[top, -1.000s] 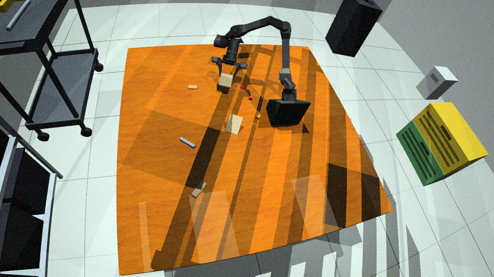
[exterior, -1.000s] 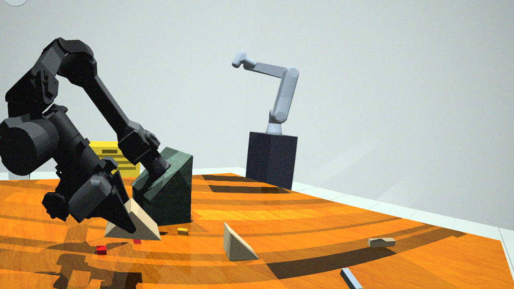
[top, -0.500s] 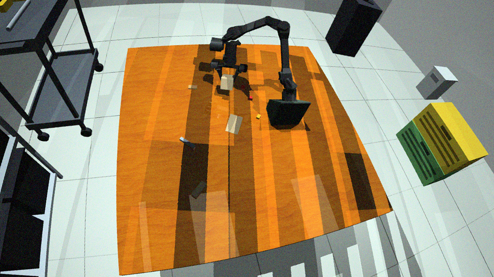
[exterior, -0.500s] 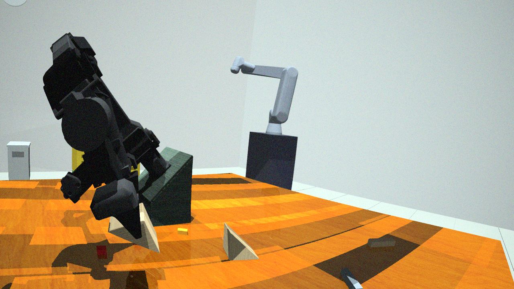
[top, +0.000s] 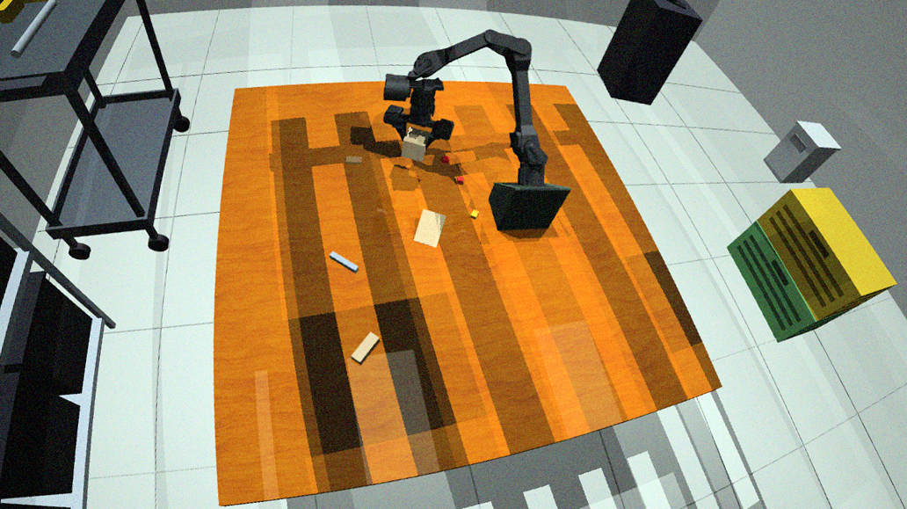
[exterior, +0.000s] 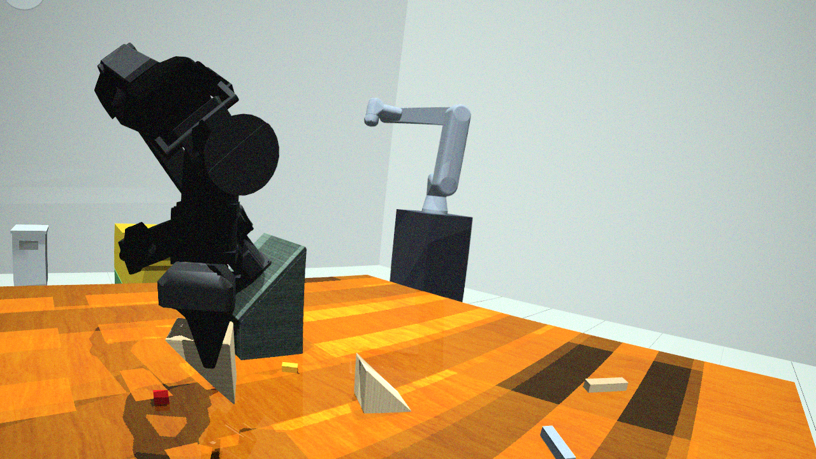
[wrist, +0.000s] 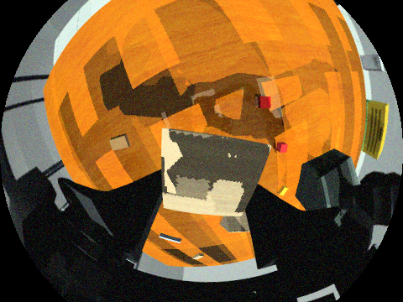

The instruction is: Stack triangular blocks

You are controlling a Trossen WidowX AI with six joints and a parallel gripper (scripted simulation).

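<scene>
Block [top: 414, 146] [exterior: 227, 365] [wrist: 211, 172] clear of table edges [top: 467, 294] [exterior: 570, 365] [wrist: 218, 25]

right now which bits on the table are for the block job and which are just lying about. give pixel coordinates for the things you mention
For the job:
- triangular block held in the gripper [top: 415, 147] [exterior: 221, 365] [wrist: 210, 172]
- triangular block standing on the table [top: 429, 228] [exterior: 377, 391]

Just lying about:
- two red cubes [top: 445, 159] [wrist: 264, 101]
- yellow block [top: 474, 213] [exterior: 289, 367] [wrist: 283, 190]
- blue bar [top: 343, 261] [exterior: 556, 442] [wrist: 170, 238]
- two pale wooden blocks [top: 364, 348] [exterior: 605, 384] [wrist: 119, 142]

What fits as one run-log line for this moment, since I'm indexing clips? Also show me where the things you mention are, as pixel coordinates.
fingers [exterior: 209, 365]: shut on one triangular block [top: 414, 148] [exterior: 227, 365] [wrist: 210, 172] | held block: above table | other triangular block [top: 430, 228] [exterior: 379, 391] [wrist: 236, 223]: on table | stacking: not done
</scene>
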